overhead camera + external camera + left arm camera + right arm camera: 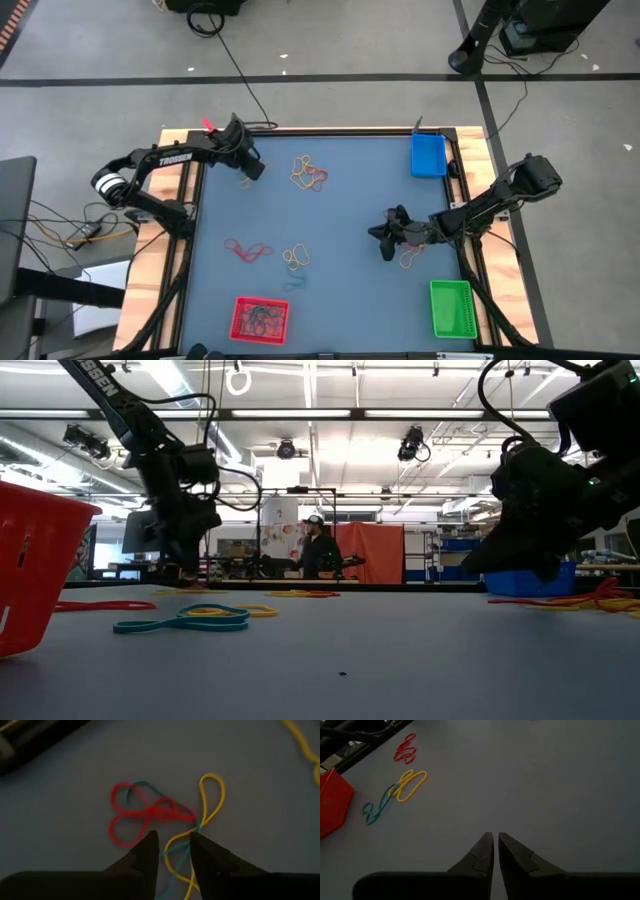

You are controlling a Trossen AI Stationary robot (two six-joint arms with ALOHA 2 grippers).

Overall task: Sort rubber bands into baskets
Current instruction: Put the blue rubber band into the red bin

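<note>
Rubber bands lie in loose clusters on the blue-grey table. A red, teal and yellow tangle [160, 812] lies under my left gripper [174, 849] at the far left [250, 172]. The gripper is open, and the tangle's yellow and teal strands [175, 847] run below its fingers. An orange and yellow cluster [308, 175], red bands [248, 250] and yellow bands [295, 258] lie mid-table. My right gripper [495, 845] is shut and holds nothing. It hovers right of centre [385, 240], beside yellow and red bands [410, 258]. The red basket [260, 318] holds several bands. The blue basket [428, 155] and green basket [450, 308] stand on the right. My left gripper comes at the tangle slanting down from above. One finger [147, 852] stands on each side of the yellow and teal strands [172, 857]. I cannot tell whether the fingers touch them. The tangle lies flat on the table.
A wooden frame [180, 230] borders the table. Black cables [240, 70] run over the floor behind it. A person [318, 550] stands far back in the room. Bare table surface shows in the middle [350, 210].
</note>
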